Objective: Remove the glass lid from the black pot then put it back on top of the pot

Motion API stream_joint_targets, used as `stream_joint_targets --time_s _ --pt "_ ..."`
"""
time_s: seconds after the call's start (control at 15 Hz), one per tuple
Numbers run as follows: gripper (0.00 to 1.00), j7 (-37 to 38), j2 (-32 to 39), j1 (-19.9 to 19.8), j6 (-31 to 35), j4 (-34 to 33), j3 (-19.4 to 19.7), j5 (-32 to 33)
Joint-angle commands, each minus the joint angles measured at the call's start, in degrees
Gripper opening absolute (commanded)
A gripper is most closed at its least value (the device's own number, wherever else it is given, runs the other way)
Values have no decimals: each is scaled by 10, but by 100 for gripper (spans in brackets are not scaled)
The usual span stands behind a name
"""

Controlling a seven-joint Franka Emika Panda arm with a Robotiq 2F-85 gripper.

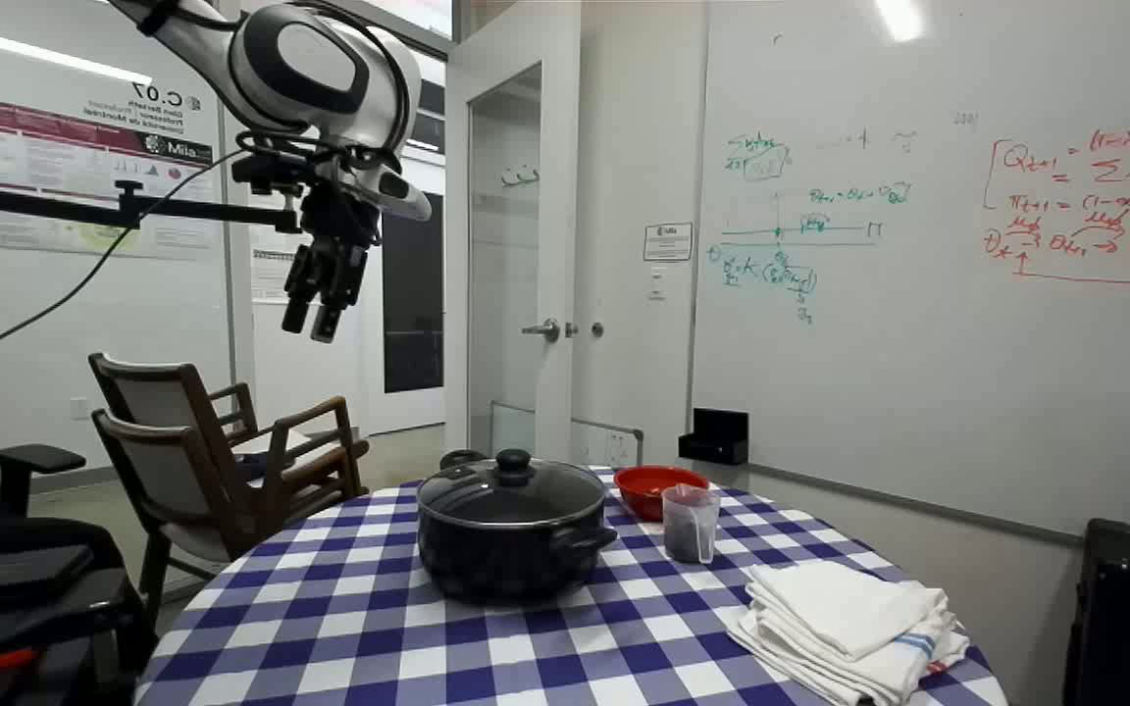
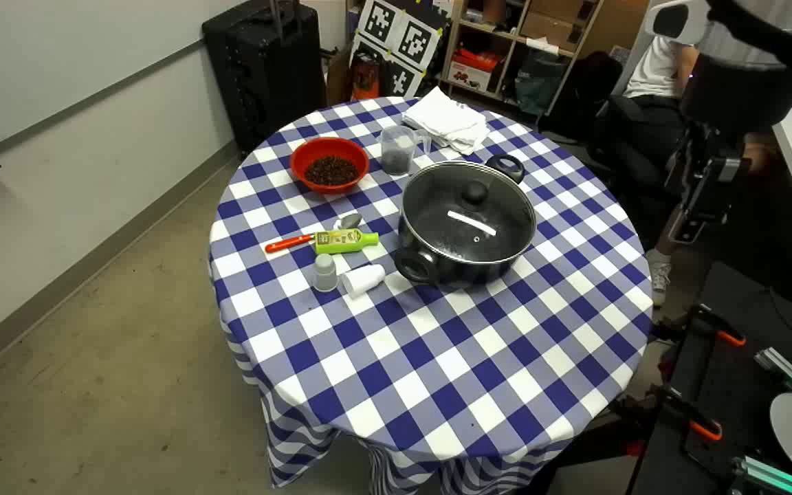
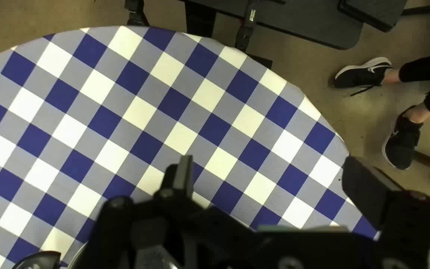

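On round black pot [image 1: 506,567]: shallow-domed glass lid [image 2: 461,218], likely slick, fragile; I'd pinch small black knob [image 2: 474,192]. My fingers [image 3: 364,192] spread.

A black pot [image 1: 506,564], red bowl [image 1: 640,500] and lime-green bottle [image 2: 343,241] stand out against a blue-and-white checked surface [image 2: 437,371].

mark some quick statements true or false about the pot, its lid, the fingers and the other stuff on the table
1. The glass lid sits on the black pot. True.
2. The fingers hold the glass lid. False: in the wrist view the fingers stand apart, holding nothing.
3. The red bowl holds dark bits. True.
4. The green bottle stands upright. False: the green bottle lies on its side.
5. The white cloths are folded in a pile. True.
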State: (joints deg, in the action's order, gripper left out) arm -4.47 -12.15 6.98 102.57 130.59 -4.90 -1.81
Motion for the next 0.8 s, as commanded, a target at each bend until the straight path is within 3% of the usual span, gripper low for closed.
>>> stream_joint_targets --time_s 0.0,0.53,0.73 --pt "100 0 0 -2 -1 -1 -2 0" --pt "100 2 72 -24 54 -36 11 -1" --pt "100 37 108 -33 86 -58 11 18"
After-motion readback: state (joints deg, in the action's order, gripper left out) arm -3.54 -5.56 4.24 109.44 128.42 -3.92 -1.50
